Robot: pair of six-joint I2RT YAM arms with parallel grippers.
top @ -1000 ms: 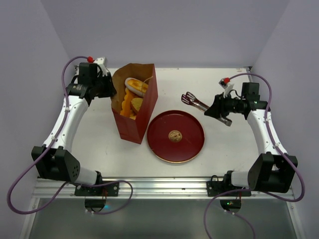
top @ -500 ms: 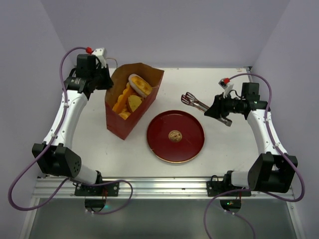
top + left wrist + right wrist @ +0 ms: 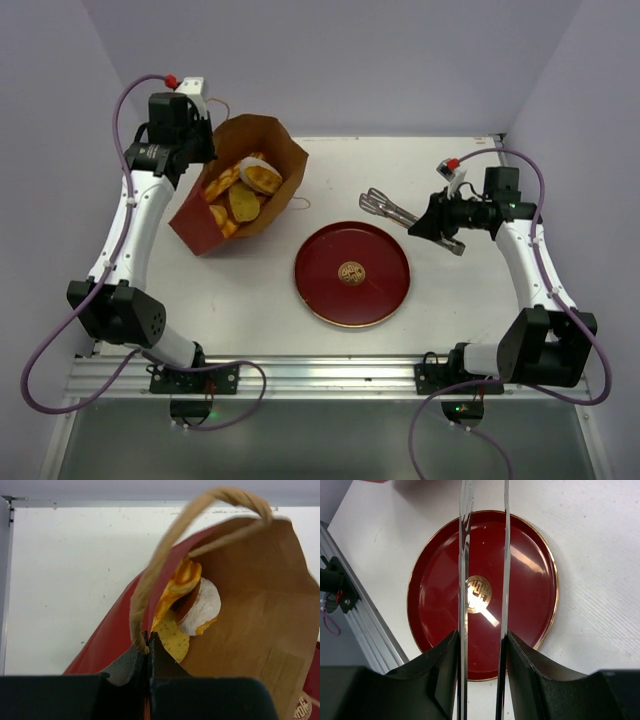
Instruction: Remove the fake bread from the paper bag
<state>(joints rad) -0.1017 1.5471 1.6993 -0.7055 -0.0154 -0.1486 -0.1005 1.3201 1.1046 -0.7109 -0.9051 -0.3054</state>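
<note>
Left gripper (image 3: 148, 641) is pinched tight on the rim of the paper bag (image 3: 200, 222) by its cord handle. That bag leans over at upper left of the top view with the fake bread (image 3: 243, 190) all inside, so nothing is out yet. Right gripper (image 3: 481, 642) clamps metal tongs (image 3: 388, 206) narrow, aimed at the breadless red plate (image 3: 330, 250); white table (image 3: 470, 300), plain lilac walls (image 3: 350, 60).
</note>
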